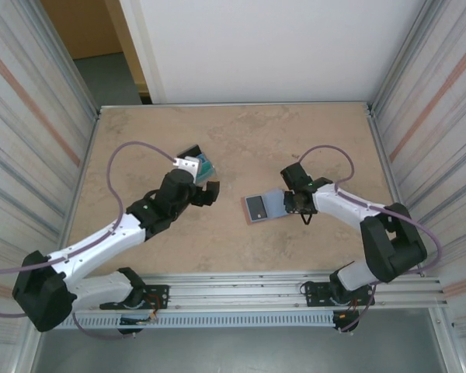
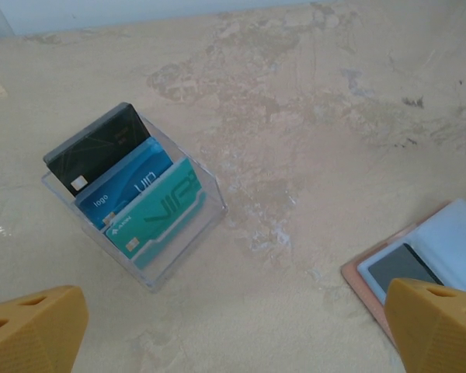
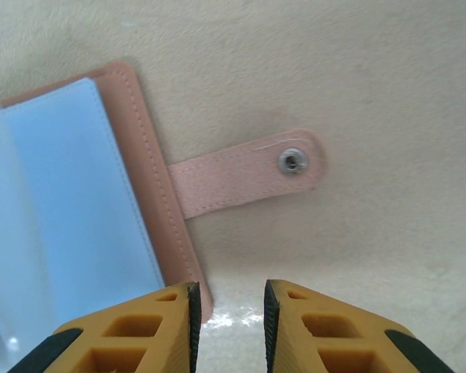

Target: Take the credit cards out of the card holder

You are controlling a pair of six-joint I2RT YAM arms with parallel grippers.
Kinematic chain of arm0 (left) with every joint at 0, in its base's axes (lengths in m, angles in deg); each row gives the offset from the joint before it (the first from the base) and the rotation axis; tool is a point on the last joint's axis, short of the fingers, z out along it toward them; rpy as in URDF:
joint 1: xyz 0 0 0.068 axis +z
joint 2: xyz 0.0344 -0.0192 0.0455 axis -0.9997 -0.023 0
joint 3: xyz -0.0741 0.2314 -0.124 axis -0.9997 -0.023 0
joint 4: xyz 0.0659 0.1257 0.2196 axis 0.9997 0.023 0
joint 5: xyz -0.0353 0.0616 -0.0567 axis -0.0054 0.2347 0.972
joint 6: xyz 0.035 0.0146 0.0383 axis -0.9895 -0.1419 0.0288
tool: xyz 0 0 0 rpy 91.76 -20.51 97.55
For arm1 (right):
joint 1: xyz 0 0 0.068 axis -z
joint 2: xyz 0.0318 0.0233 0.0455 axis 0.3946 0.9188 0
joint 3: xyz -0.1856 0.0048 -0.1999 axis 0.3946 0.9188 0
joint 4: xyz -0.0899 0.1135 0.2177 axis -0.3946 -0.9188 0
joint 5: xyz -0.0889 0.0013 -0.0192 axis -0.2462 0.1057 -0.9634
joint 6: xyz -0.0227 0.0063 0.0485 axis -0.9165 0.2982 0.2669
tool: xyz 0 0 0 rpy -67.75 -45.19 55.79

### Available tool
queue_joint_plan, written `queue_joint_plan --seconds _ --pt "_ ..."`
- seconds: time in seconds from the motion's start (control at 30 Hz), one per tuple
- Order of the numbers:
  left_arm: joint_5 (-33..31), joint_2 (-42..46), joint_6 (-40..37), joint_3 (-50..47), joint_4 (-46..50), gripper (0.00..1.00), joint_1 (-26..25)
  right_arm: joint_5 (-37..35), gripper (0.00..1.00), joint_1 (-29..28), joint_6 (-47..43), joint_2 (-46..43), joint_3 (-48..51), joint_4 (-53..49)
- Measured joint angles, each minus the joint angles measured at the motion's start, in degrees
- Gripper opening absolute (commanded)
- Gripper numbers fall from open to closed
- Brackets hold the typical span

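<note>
Currently flat, opened on beige stone-pattern bench: salmon-pink leather-like bifold card holder, blue-grey pockets up, dark card not yet out. Right gripper narrow, empty, at edge beside snap tab; probably pinning. Left gripper wide, empty, above clear plastic stand propping black, blue and teal credit cards upright.

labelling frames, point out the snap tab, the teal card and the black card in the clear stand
snap tab (image 3: 245, 177), right wrist view, mid strap
teal card (image 2: 157, 208), left wrist view, centre of face
black card (image 2: 99, 149), left wrist view, centre of face
</note>
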Motion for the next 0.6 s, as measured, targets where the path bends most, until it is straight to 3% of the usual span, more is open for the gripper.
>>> queue_joint_plan --seconds 0.23,0.43,0.6 --pt "-0.9 -4.5 1.1 0.0 -2.1 0.99 -2.5 3.1 0.31 1.3 0.2 -6.7 0.0 -1.3" --pt "-0.8 -12.4 3.3 0.0 -4.8 0.99 -5.2 14.4 0.29 2.4 0.2 -6.8 -2.0 0.1" --pt "-0.6 -19.0 4.8 0.2 -6.8 0.99 -6.6 23.6 0.23 2.8 0.1 -1.1 -3.7 3.8"
